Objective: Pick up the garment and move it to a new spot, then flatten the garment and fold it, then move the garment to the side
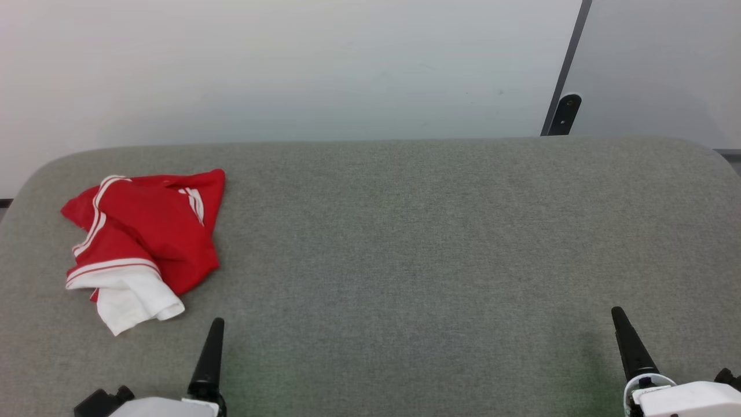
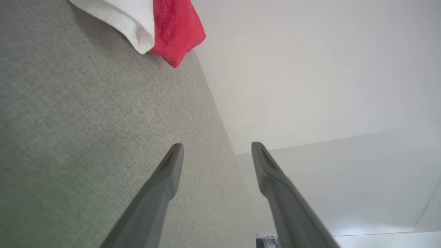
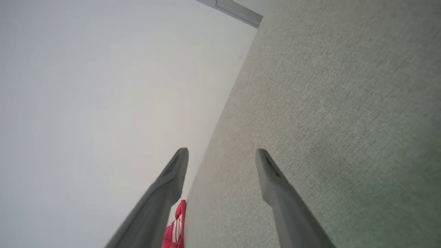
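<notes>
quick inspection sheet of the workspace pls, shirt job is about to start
surface: grey fabric-covered table, flat, rounded far corners
job's things: the garment, red with a white sleeve and white stripe trim, lies crumpled at the table's left side, not folded, held by nothing
clutter: nothing seen
hands: left hand open and empty, at the near edge, apart from the garment; right hand open and empty, at the near right
cables: nothing seen
surroundings: pale wall behind the table; dark bracket at the foot of a dark strip on the far right
</notes>
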Available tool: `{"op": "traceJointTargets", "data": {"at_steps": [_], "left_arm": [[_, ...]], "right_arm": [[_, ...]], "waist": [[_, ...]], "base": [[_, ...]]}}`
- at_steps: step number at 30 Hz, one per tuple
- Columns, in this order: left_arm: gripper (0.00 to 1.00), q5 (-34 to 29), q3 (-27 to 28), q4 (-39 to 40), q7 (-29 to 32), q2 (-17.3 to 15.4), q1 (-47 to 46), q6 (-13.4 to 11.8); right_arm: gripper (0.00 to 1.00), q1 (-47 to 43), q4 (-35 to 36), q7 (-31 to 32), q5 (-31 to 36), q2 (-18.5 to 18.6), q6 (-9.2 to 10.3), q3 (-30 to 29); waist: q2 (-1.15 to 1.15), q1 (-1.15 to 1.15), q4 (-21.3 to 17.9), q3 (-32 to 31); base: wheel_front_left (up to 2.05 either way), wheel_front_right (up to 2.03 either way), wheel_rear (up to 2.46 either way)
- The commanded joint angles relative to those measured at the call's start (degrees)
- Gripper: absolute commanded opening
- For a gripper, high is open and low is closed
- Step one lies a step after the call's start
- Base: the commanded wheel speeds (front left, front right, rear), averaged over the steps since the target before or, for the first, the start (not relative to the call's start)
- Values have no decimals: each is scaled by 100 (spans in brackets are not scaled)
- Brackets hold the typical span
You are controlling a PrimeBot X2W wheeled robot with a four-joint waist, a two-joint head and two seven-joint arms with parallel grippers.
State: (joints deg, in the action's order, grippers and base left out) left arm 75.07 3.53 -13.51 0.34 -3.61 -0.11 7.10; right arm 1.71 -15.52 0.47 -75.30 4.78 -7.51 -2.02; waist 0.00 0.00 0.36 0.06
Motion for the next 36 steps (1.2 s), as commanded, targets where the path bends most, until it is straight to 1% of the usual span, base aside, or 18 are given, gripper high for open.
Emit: {"op": "traceJointTargets", "data": {"at_steps": [1,8,13,19,20,29,36], "left_arm": [[100,-373,15,134,-71,-16,-32,-2],[100,-1394,14,242,-227,29,64,-54],[100,-1967,-10,307,-334,49,112,-88],[100,-2527,-13,411,-453,65,148,-91],[100,-2527,-13,411,-453,65,148,-91],[100,-3432,-122,586,-618,65,268,-113],[100,-3994,-197,657,-738,63,338,-158]], "right_arm": [[100,14,119,-74,295,30,0,9],[100,-26,230,-192,1175,71,0,87],[100,-42,322,-251,1706,119,0,204],[100,-35,419,-335,2379,167,1,254],[100,-35,419,-335,2379,167,1,254],[100,-75,504,-452,3362,200,1,303],[100,-139,569,-503,3973,153,1,312]], "waist": [[0,0,3,4],[0,0,-3,17],[0,0,-6,37],[0,0,-2,87],[0,0,-2,87],[0,0,-6,105],[0,0,5,112]], "base": [[0,0,0],[0,0,0],[0,0,0],[0,0,0],[0,0,0],[0,0,0],[0,0,0]]}}
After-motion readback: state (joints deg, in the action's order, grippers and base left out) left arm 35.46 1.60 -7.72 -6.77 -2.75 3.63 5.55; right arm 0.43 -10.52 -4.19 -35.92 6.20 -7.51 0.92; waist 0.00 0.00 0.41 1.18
